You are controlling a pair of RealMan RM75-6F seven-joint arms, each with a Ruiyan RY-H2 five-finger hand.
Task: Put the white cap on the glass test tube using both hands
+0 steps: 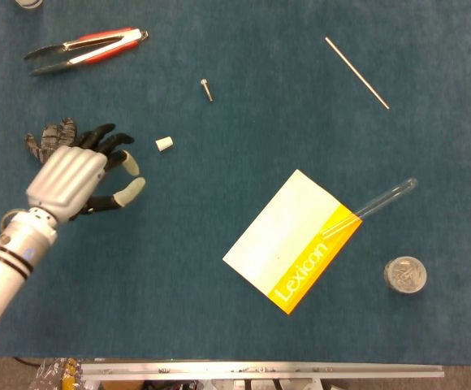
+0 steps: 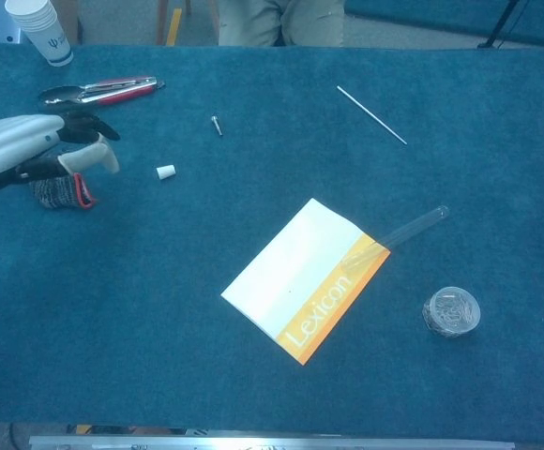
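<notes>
We see the small tapered white cap (image 1: 164, 144) lying on the blue felt table (image 1: 219, 325), apart from the slender glass test tube (image 1: 379, 202) resting partly on a glossy white-and-yellow booklet (image 1: 292, 241). Our left hand (image 1: 73, 175), silver-backed with dark fingers (image 1: 110, 140) spread, holds nothing near the cap, over a knitted glove (image 1: 49, 136); our right hand is out of sight.

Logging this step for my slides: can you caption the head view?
Left hand, fingers spread, nears the white cap; the test tube rests partly on a booklet.

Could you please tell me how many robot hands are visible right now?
1: the left hand, open above the table's left side, near the white cap. The right hand is out of view.
</notes>
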